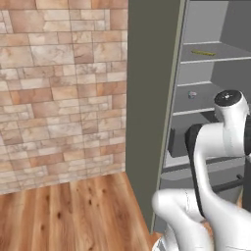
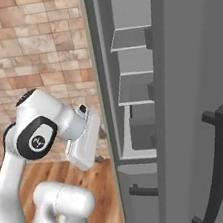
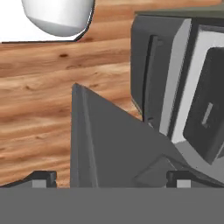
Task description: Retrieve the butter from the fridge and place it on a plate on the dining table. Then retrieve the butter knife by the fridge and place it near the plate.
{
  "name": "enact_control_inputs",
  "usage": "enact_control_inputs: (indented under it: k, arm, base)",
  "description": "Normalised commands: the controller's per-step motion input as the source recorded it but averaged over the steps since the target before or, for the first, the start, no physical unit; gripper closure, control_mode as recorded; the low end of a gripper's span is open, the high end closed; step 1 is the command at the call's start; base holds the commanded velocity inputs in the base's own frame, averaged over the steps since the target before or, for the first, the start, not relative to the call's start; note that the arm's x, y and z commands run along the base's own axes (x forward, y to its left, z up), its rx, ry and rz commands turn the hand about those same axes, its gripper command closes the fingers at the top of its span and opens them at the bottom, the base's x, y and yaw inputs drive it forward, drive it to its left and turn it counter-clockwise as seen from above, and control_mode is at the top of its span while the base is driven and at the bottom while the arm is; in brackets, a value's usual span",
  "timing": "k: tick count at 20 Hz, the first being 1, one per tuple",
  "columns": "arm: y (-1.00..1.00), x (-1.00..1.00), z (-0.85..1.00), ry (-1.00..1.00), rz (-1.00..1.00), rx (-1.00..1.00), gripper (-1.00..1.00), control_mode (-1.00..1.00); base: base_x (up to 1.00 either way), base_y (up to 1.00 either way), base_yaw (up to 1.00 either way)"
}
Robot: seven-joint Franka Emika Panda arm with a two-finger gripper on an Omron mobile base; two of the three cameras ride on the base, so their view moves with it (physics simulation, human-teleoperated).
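Observation:
The grey fridge (image 1: 147, 98) stands open, its white shelves showing. The butter (image 1: 203, 52), a thin yellow stick, lies on an upper shelf. My gripper (image 2: 99, 159) hangs in front of the fridge, left of the opening and pointing sideways toward the open door, well below the butter's shelf. In the hand view the gripper (image 3: 111, 179) has its fingertips (image 3: 43, 177) far apart and holds nothing; beyond them are a grey fridge panel edge and the wood floor. The plate, dining table and butter knife are out of view.
The fridge door (image 2: 192, 96) is swung open at the right, with a long dark bar handle (image 2: 218, 168). A small round greyish item (image 1: 192, 94) sits on a middle shelf. The lower drawer handle (image 2: 143, 190) is below. A brick wall (image 1: 59, 88) stands left, above the wooden floor (image 1: 73, 215).

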Motion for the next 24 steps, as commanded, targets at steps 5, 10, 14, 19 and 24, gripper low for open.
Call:
enact_control_inputs:
  k: [5,10,14,19,24]
  arm:
    - [-0.79,0.92,-0.88,0.21,-0.12,0.0,-1.0,-1.0]
    - [-0.99,0.48,-0.25,0.05,-0.16,0.0,-1.0,-1.0]
    - [-1.0,0.16,-0.04,0.02,-0.12,0.0,-1.0,-1.0]
    - [-1.0,0.05,-0.02,0.06,-0.14,0.01,-1.0,-1.0]
    - [-1.0,0.0,-0.06,0.08,-0.13,0.04,-1.0,-1.0]
  base:
    - [0.0,0.0,0.0]
    - [0.0,0.0,0.0]
    - [0.0,0.0,0.0]
    - [0.0,0.0,0.0]
    - [0.0,0.0,0.0]
